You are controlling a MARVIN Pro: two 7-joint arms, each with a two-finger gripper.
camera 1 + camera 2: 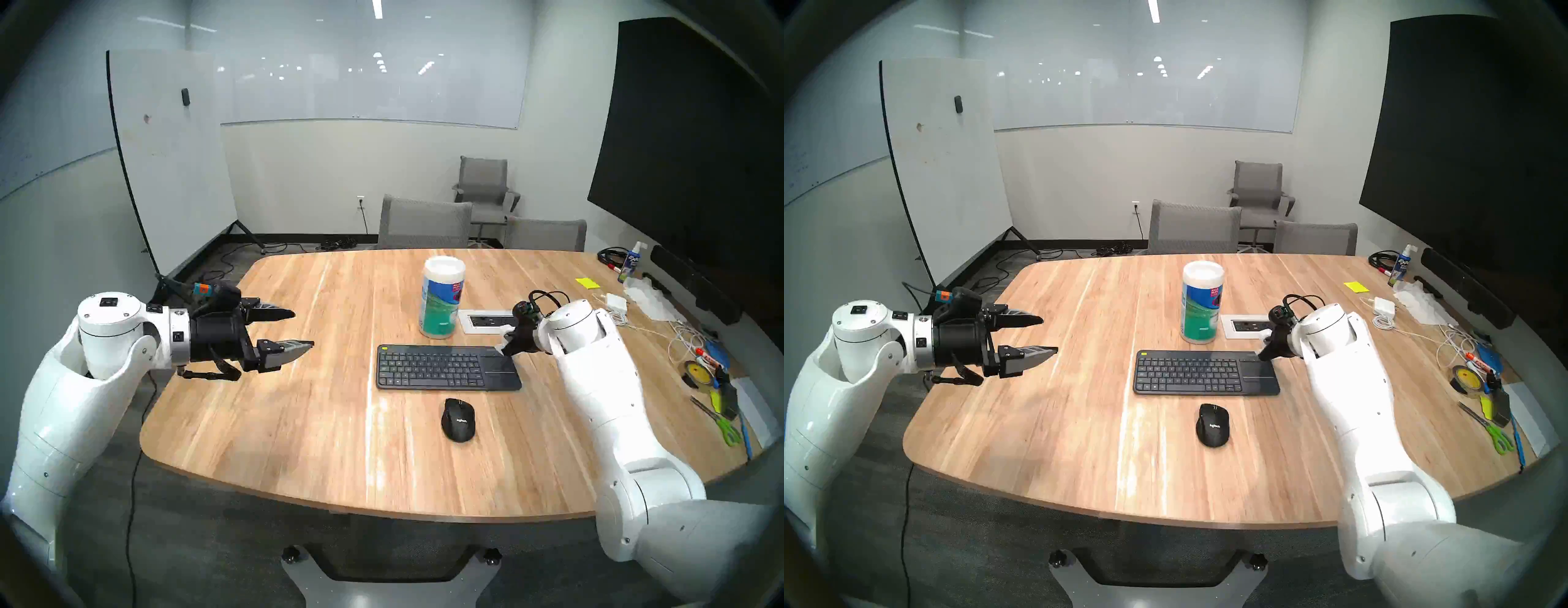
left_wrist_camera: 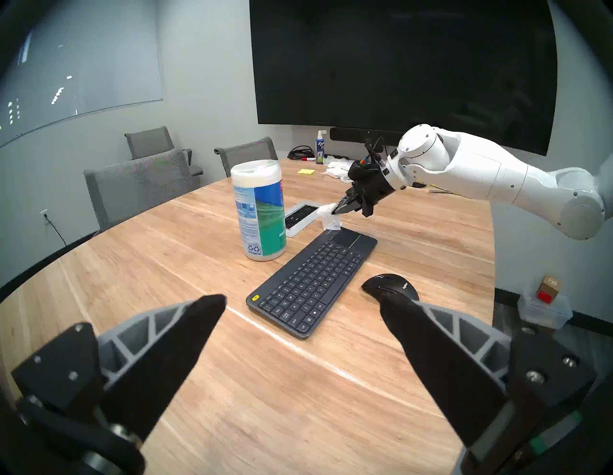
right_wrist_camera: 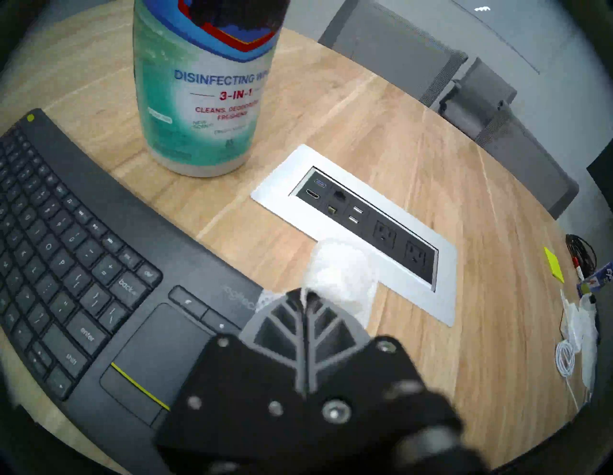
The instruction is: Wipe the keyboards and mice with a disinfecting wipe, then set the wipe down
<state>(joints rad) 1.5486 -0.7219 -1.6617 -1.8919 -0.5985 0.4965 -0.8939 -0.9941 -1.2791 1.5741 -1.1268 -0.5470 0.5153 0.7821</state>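
While canister [image 2: 259,209] stands lidded, contents hidden, right claw [image 2: 341,209] pinches wipe [image 2: 329,216]; left claw [image 2: 302,311] wide, empty.

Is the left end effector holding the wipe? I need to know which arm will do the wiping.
No, the left end effector is open and empty; the wipe hangs from the shut right end effector.

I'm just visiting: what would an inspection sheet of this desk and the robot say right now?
Surface: wooden table, bare at the front.
Job's things: keyboard, mouse, wipe hanging above the keyboard's touchpad end.
Clutter: wipes canister, scissors, tape roll, spray bottle.
Grippers: left gripper open, empty; right gripper shut on the wipe.
Cables: white cords at the right edge.
Surroundings: chairs, whiteboard, dark screen.
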